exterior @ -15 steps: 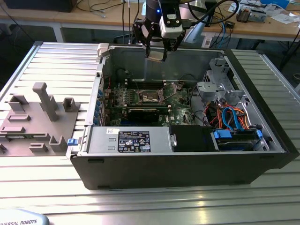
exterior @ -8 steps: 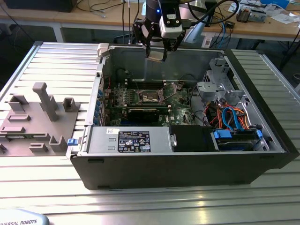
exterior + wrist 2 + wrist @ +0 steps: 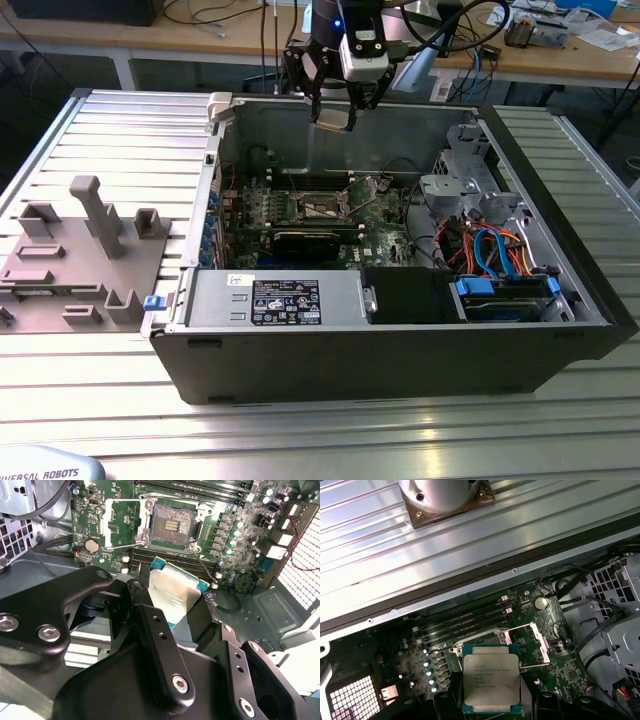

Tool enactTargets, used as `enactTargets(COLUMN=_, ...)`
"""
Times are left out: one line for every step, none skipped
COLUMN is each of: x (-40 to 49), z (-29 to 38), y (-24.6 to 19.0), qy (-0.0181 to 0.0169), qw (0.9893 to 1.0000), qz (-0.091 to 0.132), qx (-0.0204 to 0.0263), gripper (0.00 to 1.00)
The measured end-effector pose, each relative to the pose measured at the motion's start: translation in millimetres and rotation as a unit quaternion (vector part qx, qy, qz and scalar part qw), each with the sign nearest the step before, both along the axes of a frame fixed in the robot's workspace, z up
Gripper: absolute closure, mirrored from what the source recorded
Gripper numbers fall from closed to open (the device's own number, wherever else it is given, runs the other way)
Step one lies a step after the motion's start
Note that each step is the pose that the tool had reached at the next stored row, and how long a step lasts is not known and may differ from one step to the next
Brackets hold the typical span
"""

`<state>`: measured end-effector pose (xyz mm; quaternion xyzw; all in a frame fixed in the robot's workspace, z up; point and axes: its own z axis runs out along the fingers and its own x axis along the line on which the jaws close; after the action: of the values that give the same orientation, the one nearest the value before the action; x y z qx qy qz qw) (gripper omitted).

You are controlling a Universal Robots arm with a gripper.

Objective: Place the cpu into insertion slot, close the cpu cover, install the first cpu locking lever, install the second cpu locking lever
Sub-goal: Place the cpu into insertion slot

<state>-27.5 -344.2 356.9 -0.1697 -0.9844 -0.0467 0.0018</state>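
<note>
Gripper clamped on cpu, upper centre of exterior view, well apart from slot mid-board. Risk: cpu looks skewed vs slot; if it lands off-square, may bend pins or jam.

Exterior view: set high and well off, angled down over the whole open case; both wrist views: on the arm, close above, facing down into it from opposing sides, sharing cpu, slot and board.
</note>
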Motion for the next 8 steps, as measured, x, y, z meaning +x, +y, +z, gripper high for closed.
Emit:
enactTargets(x=0.0, z=0.0, y=0.0, qy=0.0000, qw=1.0000, qz=0.000, qx=0.0000, gripper=0.46)
enactTargets(x=0.0, z=0.0, y=0.0, qy=0.0000, qw=1.0000, qz=-0.001, qx=0.0000, gripper=0.46)
enactTargets(x=0.0, z=0.0, y=0.0, qy=0.0000, qw=1.0000, qz=-0.001, qx=0.0000, gripper=0.46)
enactTargets(x=0.0, z=0.0, y=0.0, qy=0.0000, qw=1.0000, qz=-0.001, qx=0.0000, gripper=0.46)
enactTargets(x=0.0, z=0.0, y=0.0, qy=0.0000, qw=1.0000, qz=-0.001, qx=0.0000, gripper=0.46)
enactTargets(x=0.0, z=0.0, y=0.0, qy=0.0000, qw=1.0000, qz=-0.002, qx=0.0000, gripper=0.46)
enactTargets(x=0.0, z=0.0, y=0.0, qy=0.0000, qw=1.0000, qz=-0.002, qx=0.0000, gripper=0.46)
enactTargets(x=0.0, z=0.0, y=0.0, qy=0.0000, qw=1.0000, qz=-0.002, qx=0.0000, gripper=0.46)
